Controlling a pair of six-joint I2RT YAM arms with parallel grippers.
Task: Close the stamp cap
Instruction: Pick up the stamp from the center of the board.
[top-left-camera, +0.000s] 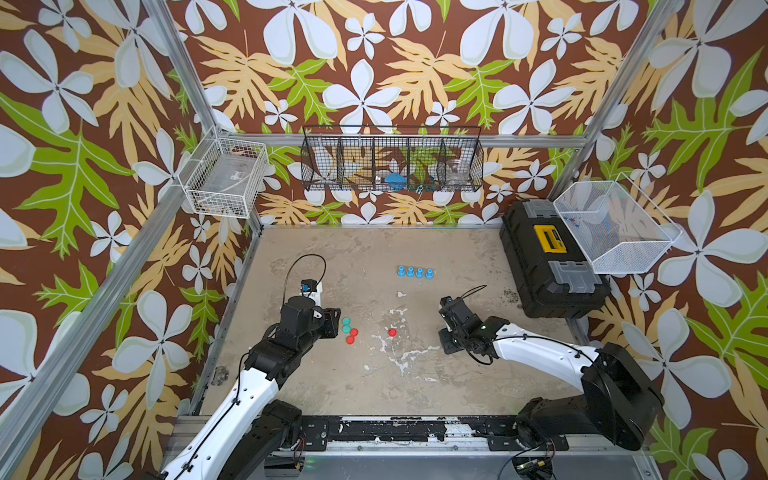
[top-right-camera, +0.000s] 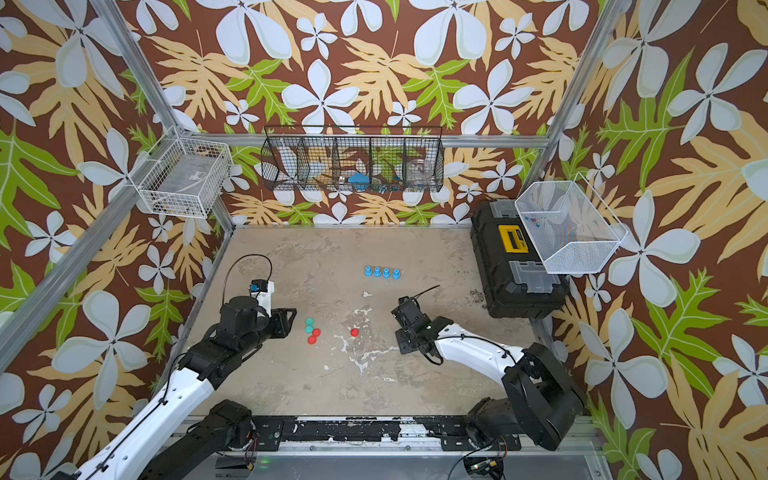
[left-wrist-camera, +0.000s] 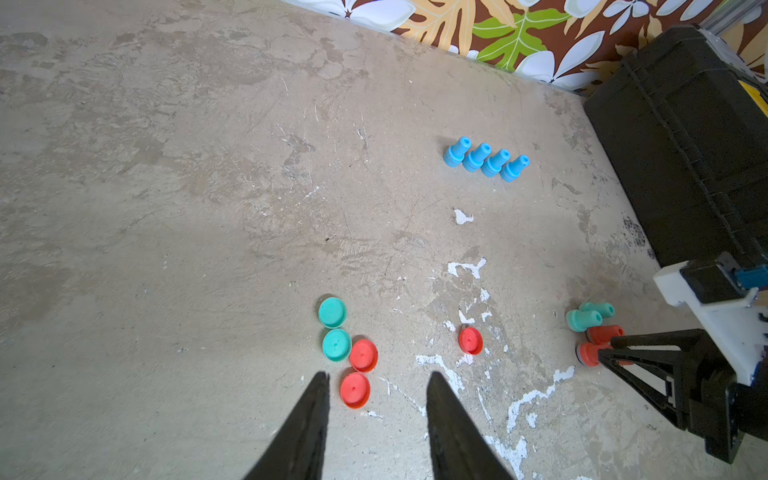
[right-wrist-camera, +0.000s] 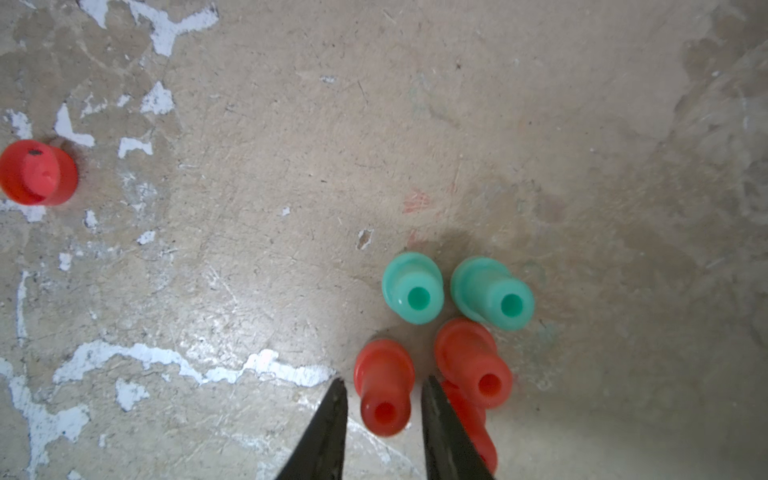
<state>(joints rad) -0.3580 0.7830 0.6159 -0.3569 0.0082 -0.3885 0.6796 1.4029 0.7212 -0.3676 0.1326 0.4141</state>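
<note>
We are straddling the upright red stamp (right-wrist-camera: 384, 399) with the nearer right pincer (right-wrist-camera: 383, 379), jaws parted just beside its stem, nothing clamped yet.

I am running a lab robot test cell: a worn table (top-left-camera: 332, 249) boxed in by aluminium posts (top-left-camera: 181, 62) and flowered wallpaper panels (top-left-camera: 415, 83), with wire baskets (top-left-camera: 390, 166) hung above and beside the black toolbox (top-left-camera: 536, 266).
</note>
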